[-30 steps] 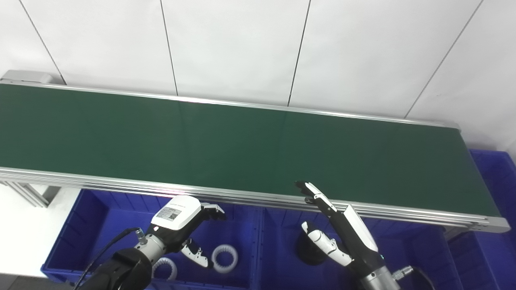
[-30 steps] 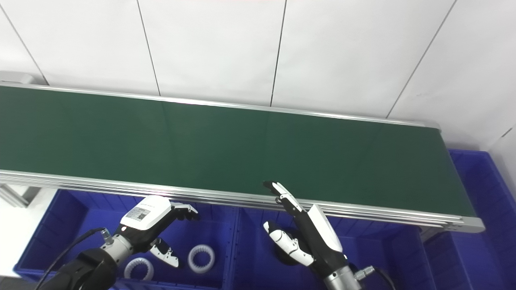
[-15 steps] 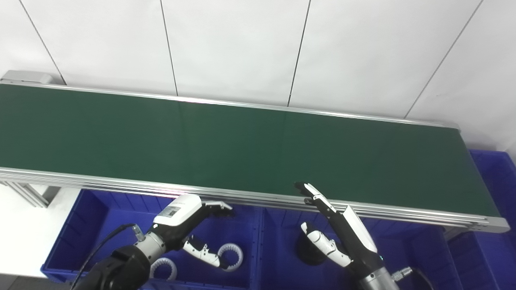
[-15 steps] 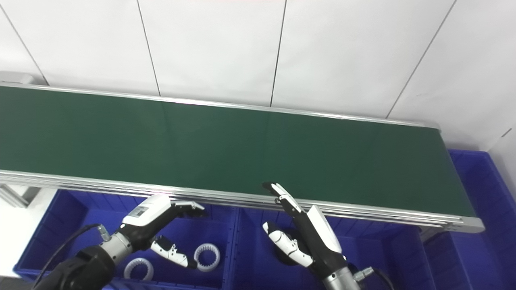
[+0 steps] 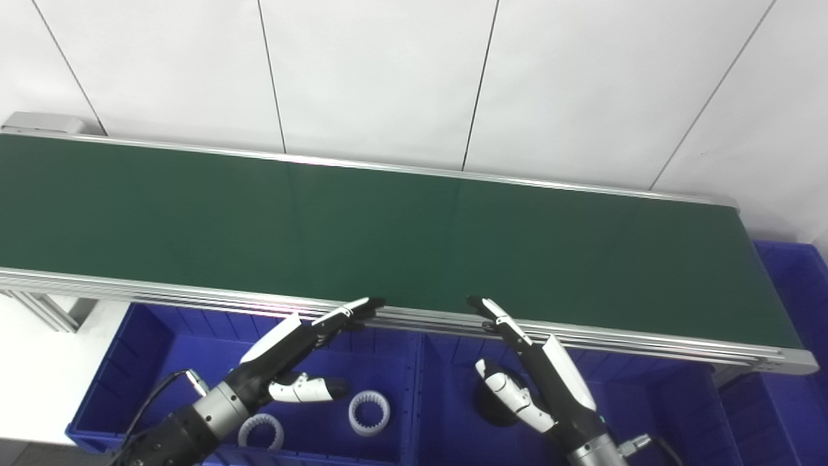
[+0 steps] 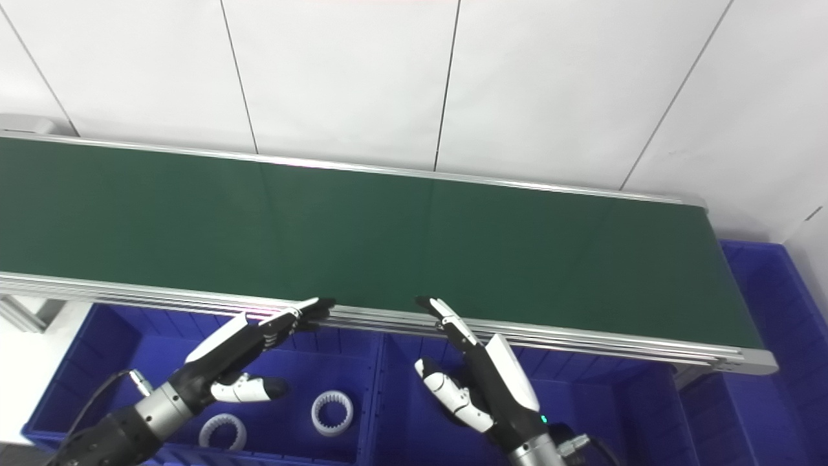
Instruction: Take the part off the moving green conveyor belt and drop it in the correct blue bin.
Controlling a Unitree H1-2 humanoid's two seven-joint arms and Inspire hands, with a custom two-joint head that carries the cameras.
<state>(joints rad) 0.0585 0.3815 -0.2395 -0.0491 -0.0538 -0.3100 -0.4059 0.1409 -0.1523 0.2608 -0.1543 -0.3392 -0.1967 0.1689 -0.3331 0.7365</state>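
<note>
The green conveyor belt [image 5: 414, 233] runs across the view with no part on it. My left hand [image 5: 291, 353] hovers open over the left blue bin [image 5: 149, 349], fingers stretched toward the belt's near rail. Two white toothed rings [image 5: 369, 412] [image 5: 261, 431] lie in that bin. My right hand [image 5: 527, 369] is open over the middle blue bin [image 5: 647, 401], fingertips at the rail. A black round part [image 5: 491, 404] lies in that bin, partly hidden by the right thumb.
The belt's aluminium rail [image 5: 194, 294] stands between both hands and the belt. A third blue bin [image 5: 792, 272] sits past the belt's right end. A white panelled wall [image 5: 388, 71] rises behind the belt.
The left hand has uncurled its fingers and stretched them flat toward the rail, lowering its palm. The right hand has shifted slightly left and down. The belt stays bare.
</note>
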